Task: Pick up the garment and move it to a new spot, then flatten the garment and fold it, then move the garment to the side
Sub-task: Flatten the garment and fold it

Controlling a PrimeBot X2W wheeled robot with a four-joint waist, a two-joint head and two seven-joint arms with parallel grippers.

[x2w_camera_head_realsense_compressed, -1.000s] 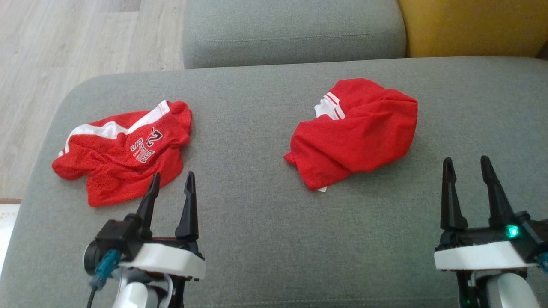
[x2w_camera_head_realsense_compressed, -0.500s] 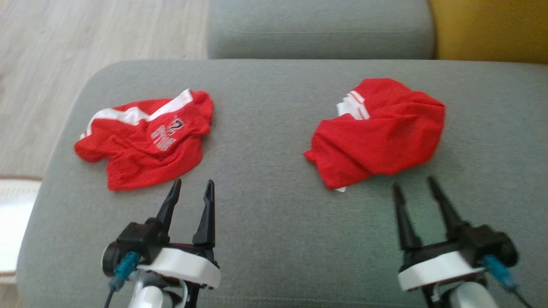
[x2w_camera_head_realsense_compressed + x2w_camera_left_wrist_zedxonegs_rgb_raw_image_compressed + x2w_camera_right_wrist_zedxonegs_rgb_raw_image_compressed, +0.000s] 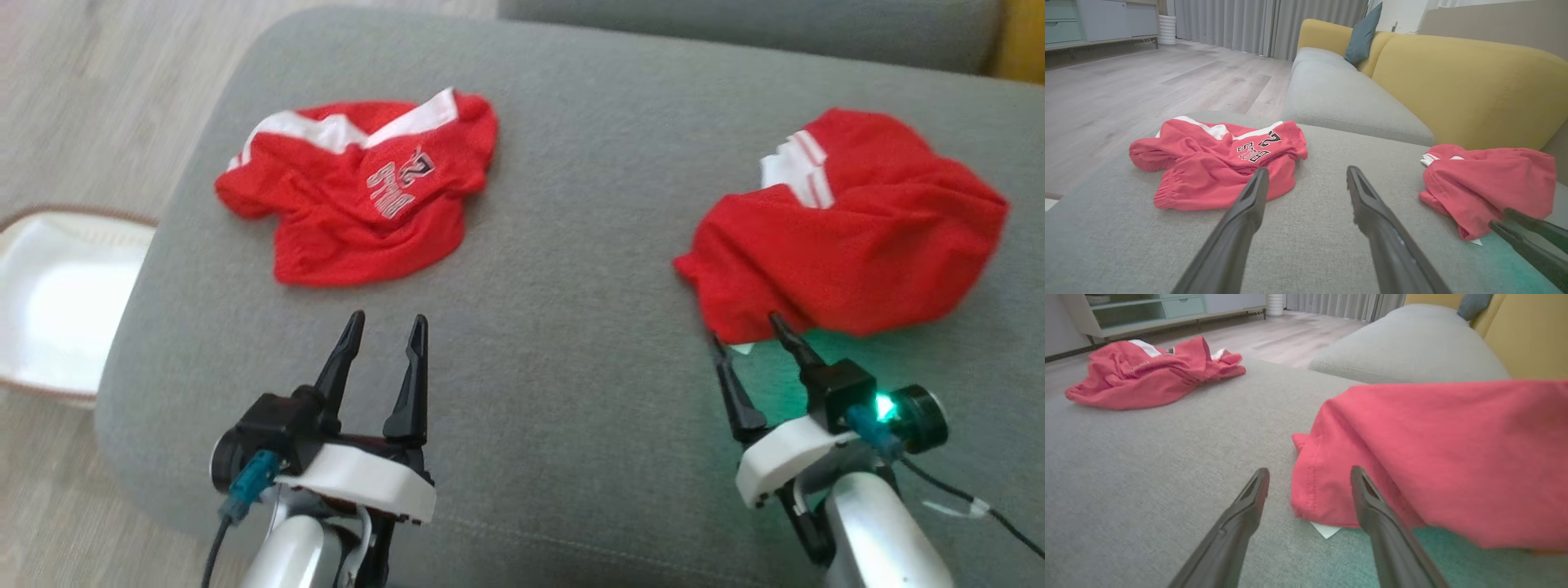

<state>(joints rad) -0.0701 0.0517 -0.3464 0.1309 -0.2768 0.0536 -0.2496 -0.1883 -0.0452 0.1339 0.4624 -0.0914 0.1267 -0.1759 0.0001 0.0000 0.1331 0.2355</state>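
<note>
Since a second ago, closer in on the right-hand garment (image 3: 849, 245) with right gripper (image 3: 746, 331): fingers spread wide, empty, at its near corner on the grey cushion (image 3: 571, 327). Step in hand: pick-up. Next: calls for closing on the hem, then lifting. Count: two red garments, the printed garment (image 3: 359, 196) well apart to the left; two grippers, left gripper (image 3: 387, 317) spread wide too, empty.

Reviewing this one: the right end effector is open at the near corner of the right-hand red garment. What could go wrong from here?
1. The right end effector straddles only the hem corner of the crumpled red garment; closing there may catch one layer, or just the white tag, so the bundle drags rather than lifts.
2. It looks low over the grey cushion, so closing might pinch upholstery too.
</note>
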